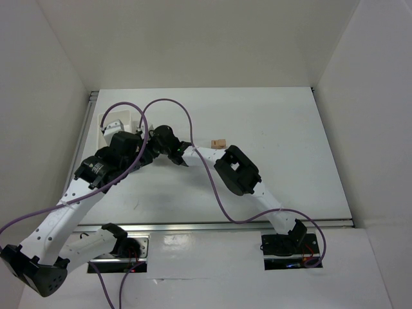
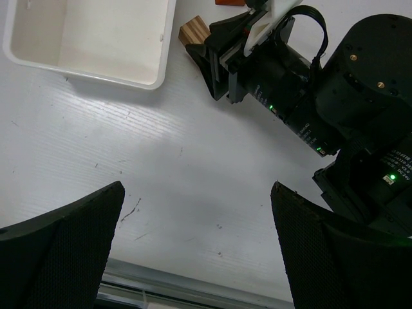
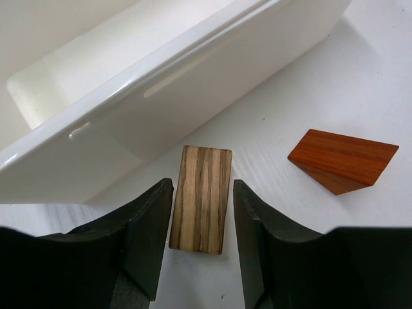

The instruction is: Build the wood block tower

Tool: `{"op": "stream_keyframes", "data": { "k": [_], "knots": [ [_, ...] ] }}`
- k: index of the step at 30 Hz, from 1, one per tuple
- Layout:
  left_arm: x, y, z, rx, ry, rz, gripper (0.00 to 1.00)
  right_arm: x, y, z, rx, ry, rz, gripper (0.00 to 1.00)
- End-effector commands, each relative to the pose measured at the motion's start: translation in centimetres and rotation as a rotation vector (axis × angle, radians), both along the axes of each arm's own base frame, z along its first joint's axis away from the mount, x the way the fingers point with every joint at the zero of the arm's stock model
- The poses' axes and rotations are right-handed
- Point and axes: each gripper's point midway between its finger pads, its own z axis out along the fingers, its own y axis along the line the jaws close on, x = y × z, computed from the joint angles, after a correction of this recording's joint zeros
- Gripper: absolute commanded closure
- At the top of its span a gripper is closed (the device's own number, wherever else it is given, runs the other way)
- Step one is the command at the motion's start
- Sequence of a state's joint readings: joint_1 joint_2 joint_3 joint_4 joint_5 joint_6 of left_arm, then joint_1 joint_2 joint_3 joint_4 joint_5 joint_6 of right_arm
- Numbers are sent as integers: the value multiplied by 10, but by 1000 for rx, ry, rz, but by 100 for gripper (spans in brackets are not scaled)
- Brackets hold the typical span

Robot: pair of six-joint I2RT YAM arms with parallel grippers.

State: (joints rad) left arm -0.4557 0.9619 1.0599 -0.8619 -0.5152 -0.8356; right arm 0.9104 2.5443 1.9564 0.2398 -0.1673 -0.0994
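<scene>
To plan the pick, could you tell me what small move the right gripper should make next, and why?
Probably close the right gripper on the striped block: its fingers flank the block on both sides with slim gaps showing, and it lies free beside the white tray.

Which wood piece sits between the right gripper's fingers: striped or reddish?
The striped block, flat between the fingers of the right gripper. The reddish wedge lies off to the side.

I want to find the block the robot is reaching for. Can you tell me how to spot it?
Look for the white tray first. Right beside its long wall, a flat rectangular wooden block lies between the fingers of the right gripper. It is pale with dark stripes, unlike the plain orange-red triangular block next to it.
</scene>
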Motion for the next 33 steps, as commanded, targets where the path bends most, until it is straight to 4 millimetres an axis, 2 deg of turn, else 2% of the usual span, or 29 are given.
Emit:
{"op": "stream_keyframes", "data": {
  "k": [1,10,14,16,18,19,20,21,22,23,24,25,26,27,28,29,30,32,33],
  "knots": [
    [1,1,2,9,-4,-12,0,4,10,4,37,-49,3,49],
    [0,3,6,11,-15,-6,0,5,7,0,24,-53,-3,48],
    [0,3,6,11,-15,-6,0,6,7,-1,22,-55,-12,74],
    [0,3,6,11,-15,-6,0,5,6,3,23,-56,-12,83],
    [0,3,6,18,-13,-11,0,2,7,32,43,-102,25,89],
    [0,3,6,18,-13,-12,0,-3,5,34,39,-115,52,89],
    [-1,2,6,19,-8,-26,0,-7,3,62,58,-178,85,89],
    [1,1,7,15,-17,-26,0,-19,-2,57,50,-182,135,89],
    [1,1,7,15,-17,-26,0,-25,-3,67,62,-207,165,89],
    [0,-1,7,15,-12,-41,0,-21,-11,78,64,-234,185,89],
    [2,-1,8,11,-20,-41,0,-28,-17,96,79,-224,234,89],
    [2,-1,8,18,-19,-47,0,-30,-24,98,67,-221,271,89],
    [4,1,9,22,-27,-45,0,-18,-39,107,58,-242,289,89],
    [4,1,9,22,-27,-45,0,-29,-47,126,82,-249,370,89],
    [7,0,9,32,-27,-54,0,-35,-61,120,57,-218,417,89],
    [8,-3,10,33,-30,-78,0,-24,-79,126,50,-247,438,89],
    [9,-4,11,29,-39,-78,0,-36,-90,150,83,-274,519,89],
    [16,-11,11,20,-54,-112,0,-37,-116,149,46,-241,559,89],
    [19,-12,13,26,-68,-123,0,-23,-137,162,24,-299,556,89]
  ]
}}
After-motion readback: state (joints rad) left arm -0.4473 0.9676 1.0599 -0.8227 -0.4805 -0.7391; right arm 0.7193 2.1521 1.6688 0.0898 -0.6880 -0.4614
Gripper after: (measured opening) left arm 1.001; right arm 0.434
